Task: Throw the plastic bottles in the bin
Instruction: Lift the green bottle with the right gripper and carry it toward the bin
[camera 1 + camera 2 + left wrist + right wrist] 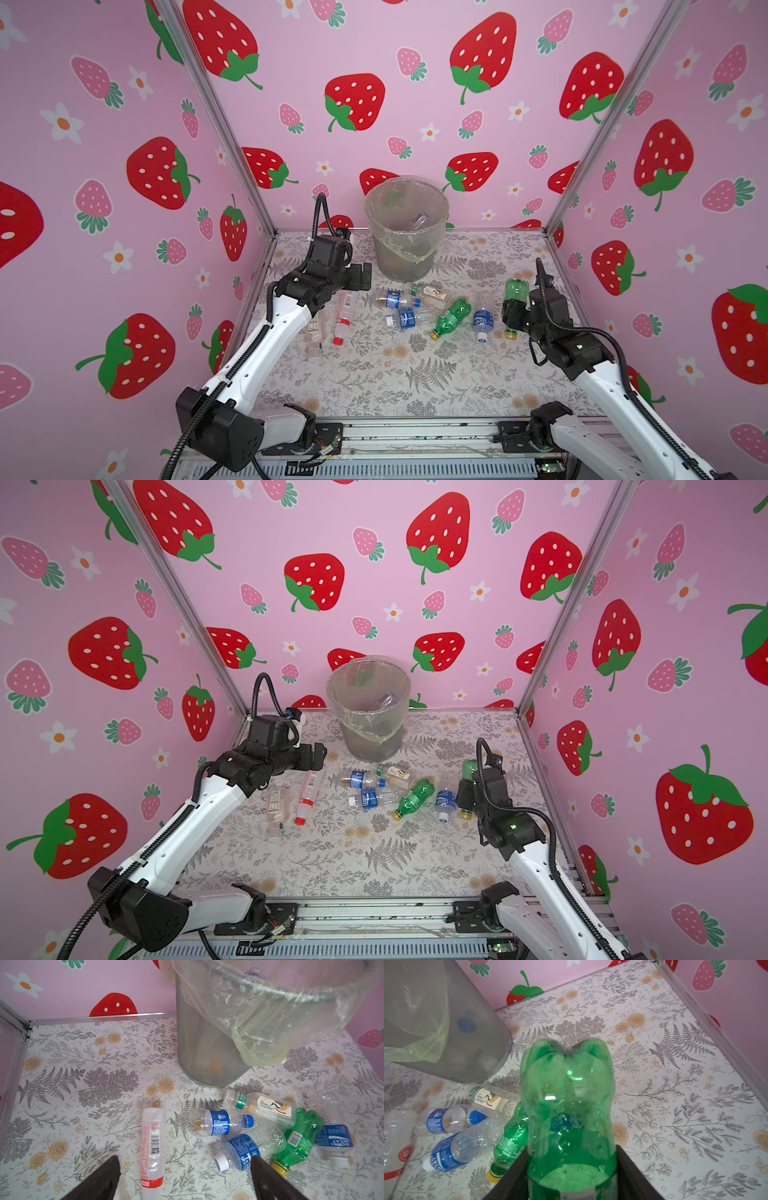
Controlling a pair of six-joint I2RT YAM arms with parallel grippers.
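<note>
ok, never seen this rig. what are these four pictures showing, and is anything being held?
A left arm and a right arm, white robots, work over a table in a strawberry-papered booth. Two pictures look down from one overhead stereo camera; two come from cameras on the wrists. A lined mesh bin stands at the back, a bottle visible inside. Loose bottles lie in front of it. The right hand is shut on a green bottle; the left hand is open and empty.

Bottles (417, 220) inside the bin (399, 266) blur behind mesh and liner (one blue cap (467, 1024) shows), uncountable.
</note>
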